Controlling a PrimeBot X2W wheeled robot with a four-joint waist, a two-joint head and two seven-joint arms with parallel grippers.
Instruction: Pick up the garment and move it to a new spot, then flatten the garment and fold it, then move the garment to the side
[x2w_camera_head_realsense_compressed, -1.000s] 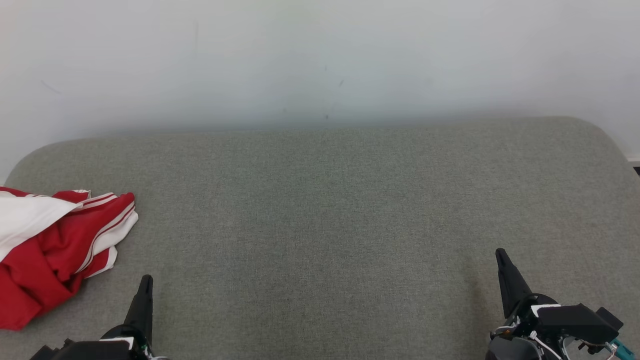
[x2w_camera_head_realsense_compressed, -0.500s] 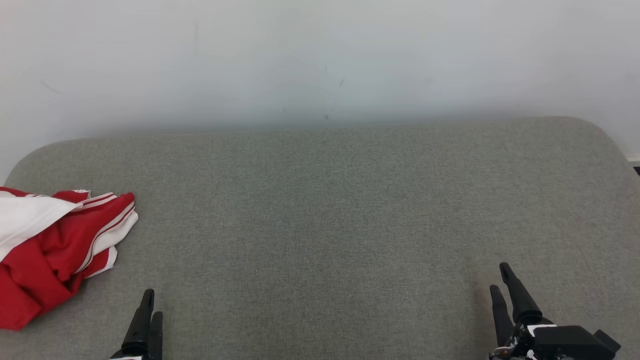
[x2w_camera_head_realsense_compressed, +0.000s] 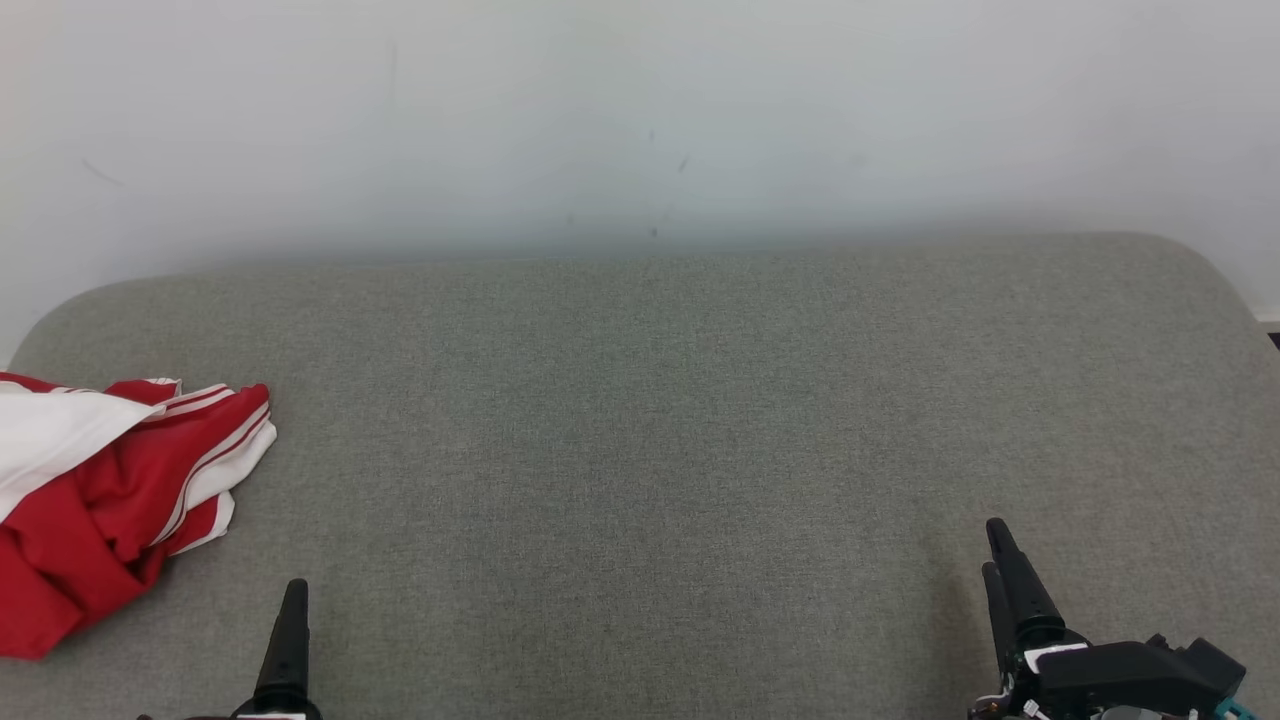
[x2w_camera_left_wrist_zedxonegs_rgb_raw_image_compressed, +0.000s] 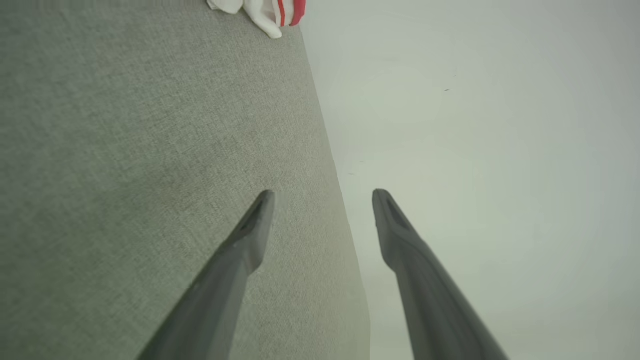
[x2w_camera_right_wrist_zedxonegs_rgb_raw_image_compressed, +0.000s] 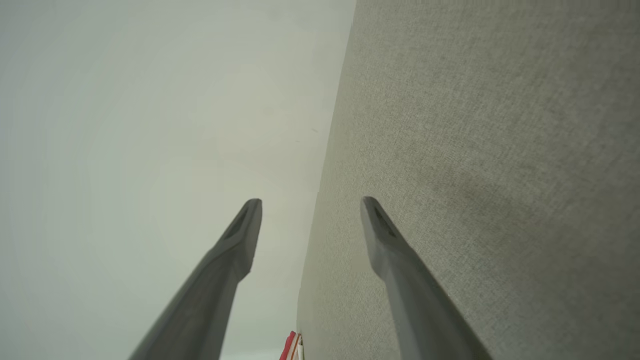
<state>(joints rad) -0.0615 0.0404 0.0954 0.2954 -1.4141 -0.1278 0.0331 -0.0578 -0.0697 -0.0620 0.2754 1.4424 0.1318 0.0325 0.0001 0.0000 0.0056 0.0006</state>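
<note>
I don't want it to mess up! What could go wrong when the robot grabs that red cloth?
The garment is bunched, so the left gripper might pinch several layers and it won't flatten. It also lies at the left end of the cushion and could slide off.

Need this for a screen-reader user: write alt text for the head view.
A crumpled red and white garment lies at the far left of a grey fabric-covered surface backed by a pale wall. The left gripper and right gripper rise from the bottom corners, pointing up, both apart from the garment.
</note>
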